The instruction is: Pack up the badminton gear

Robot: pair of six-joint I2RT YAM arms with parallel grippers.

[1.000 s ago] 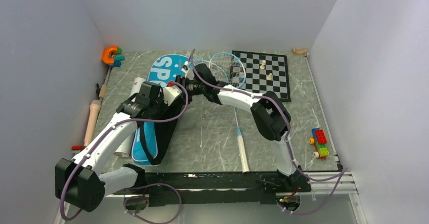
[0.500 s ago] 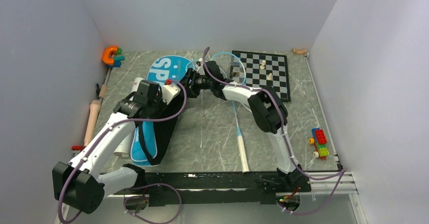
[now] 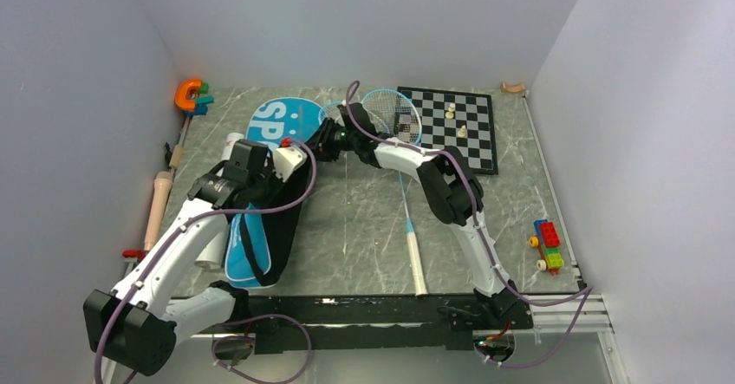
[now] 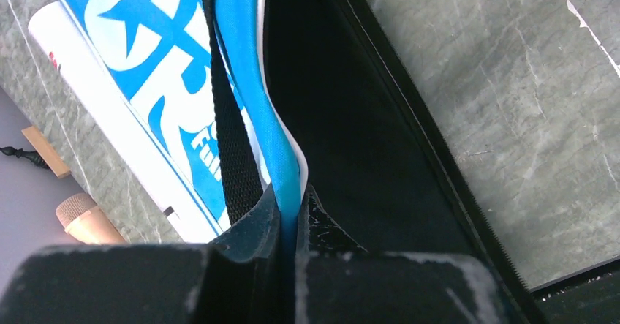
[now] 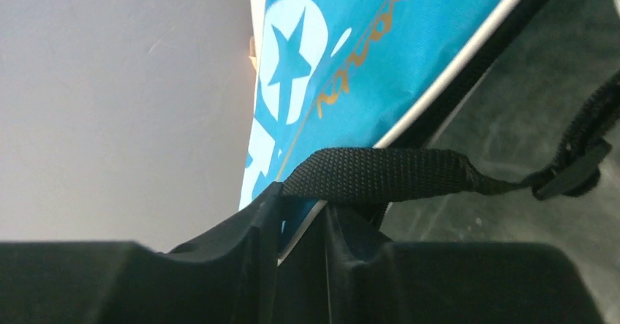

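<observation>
Firmly pinched — glossy, racket-shaped bag (image 3: 267, 124).

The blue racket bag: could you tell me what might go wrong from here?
The left gripper pinches only the thin flap edge of the blue bag, so it may slip out. The black strap lies across the right gripper and could snag. The racket heads lie close beside the right arm and might get swept.
</observation>
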